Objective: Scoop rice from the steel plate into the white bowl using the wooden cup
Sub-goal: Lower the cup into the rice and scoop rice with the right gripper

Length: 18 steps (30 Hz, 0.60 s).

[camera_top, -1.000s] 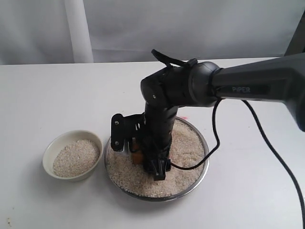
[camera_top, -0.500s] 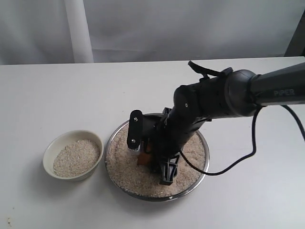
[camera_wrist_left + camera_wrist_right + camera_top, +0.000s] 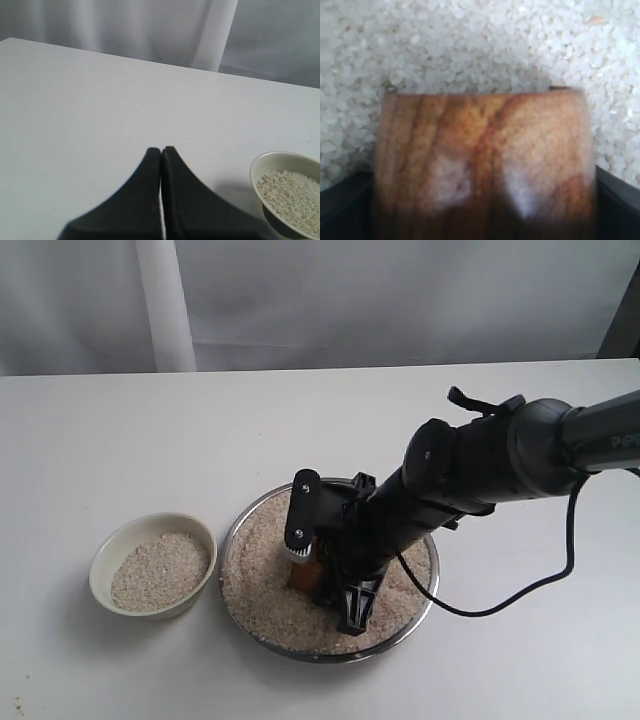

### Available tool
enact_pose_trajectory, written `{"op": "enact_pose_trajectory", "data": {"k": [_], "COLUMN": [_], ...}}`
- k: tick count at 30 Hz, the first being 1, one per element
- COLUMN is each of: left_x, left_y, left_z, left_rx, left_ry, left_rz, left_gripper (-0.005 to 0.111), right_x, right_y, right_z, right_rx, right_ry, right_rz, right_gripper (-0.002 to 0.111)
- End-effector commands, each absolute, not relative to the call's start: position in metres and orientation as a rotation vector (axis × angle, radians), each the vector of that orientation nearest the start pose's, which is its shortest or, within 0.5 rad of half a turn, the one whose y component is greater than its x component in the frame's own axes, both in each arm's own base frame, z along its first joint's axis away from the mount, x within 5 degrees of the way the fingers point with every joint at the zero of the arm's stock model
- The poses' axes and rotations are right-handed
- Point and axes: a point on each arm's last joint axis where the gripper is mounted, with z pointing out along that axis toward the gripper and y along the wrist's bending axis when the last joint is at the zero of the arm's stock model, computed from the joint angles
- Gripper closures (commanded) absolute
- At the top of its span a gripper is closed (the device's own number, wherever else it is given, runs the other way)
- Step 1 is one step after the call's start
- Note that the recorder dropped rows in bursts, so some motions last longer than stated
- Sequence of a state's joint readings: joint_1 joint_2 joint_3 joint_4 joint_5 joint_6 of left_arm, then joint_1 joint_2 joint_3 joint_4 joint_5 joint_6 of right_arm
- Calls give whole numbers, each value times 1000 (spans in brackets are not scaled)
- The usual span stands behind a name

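In the exterior view, the right arm had dropped lower and slanted in from the table's right side, where a second before its wrist stood almost upright. The right gripper (image 3: 322,568), pinching the wooden cup (image 3: 303,574) between widely spread jaws, had drawn the cup from the left part of the steel plate (image 3: 428,592) toward its middle, mouth down in the rice (image 3: 265,602). I judged this a scooping stroke under way, the cup likely filling, with the carry to the white bowl (image 3: 101,562) not yet begun. The bowl sat just beside the plate's left rim, near the table's front edge, and already held rice. The white lettering on the arm was cut off by the picture's right edge and could not be read. In the left wrist view, the left gripper (image 3: 161,150) hung over bare table with its fingers pressed together, holding nothing, and the bowl was nearby. No writing showed. In the right wrist view, the cup's wooden wall filled the space between the dark jaws, its rim sunk into the grains, and it bore no label.
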<state>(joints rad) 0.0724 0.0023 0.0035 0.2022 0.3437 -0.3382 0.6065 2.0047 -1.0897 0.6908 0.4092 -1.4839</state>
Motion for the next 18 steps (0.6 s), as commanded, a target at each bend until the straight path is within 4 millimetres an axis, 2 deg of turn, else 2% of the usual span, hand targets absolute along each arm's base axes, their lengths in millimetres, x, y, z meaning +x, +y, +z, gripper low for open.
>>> {"op": "enact_pose_trajectory", "data": {"k": [1, 6, 14, 18], "left_x": [53, 53, 53, 53], "left_y": [10, 10, 10, 10], "left_z": [183, 183, 183, 183], "left_rx": [-248, -248, -248, -248], "left_ry": [1797, 1797, 1797, 1797], "left_rz": [-1, -1, -1, -1], "left_gripper": [107, 107, 107, 107], "right_x": [292, 292, 300, 302], "right_y": [239, 241, 231, 226], "right_z": [112, 111, 111, 114], "right_rx": [-1790, -1778, -1767, -1764], "right_ry": [1939, 1929, 1933, 1894], "right_rz": [380, 399, 389, 492], "right_gripper": [108, 108, 108, 108]}}
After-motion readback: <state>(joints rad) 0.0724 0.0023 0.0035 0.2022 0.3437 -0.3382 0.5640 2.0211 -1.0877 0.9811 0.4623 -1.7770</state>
